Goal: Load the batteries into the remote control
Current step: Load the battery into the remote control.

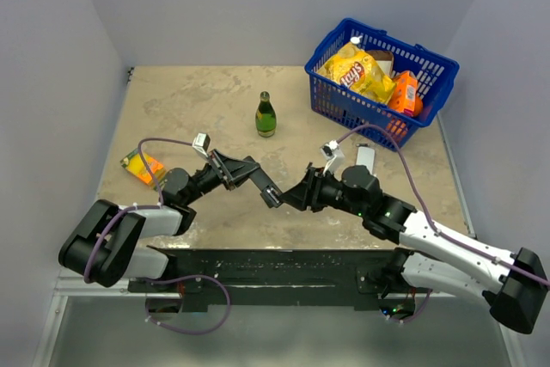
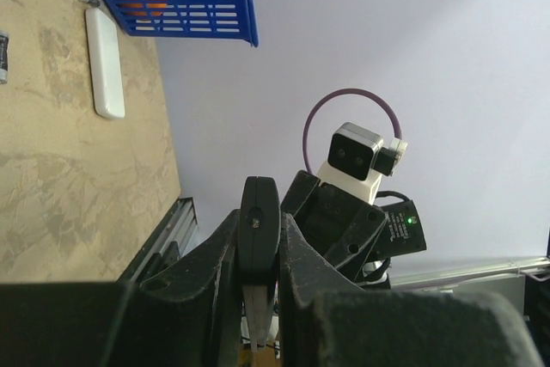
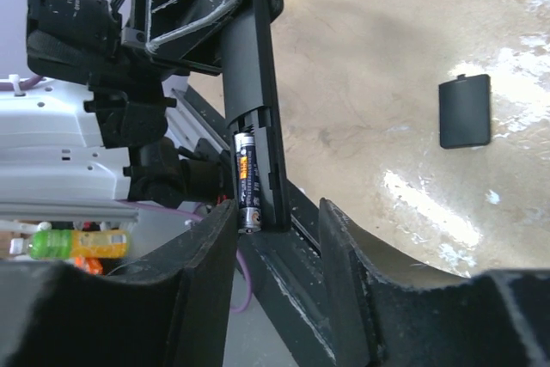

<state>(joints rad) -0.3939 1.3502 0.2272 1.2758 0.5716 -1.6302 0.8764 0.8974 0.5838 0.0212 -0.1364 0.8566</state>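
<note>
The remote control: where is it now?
The remote control is at the middle of the top view, near the table's front edge, clamped in the left gripper. Its open end faces the right gripper, one battery showing inside.

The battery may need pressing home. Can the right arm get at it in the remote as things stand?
Probably yes: the battery lies exposed in the remote, between the open fingers of the right gripper; nothing crosses it.
</note>
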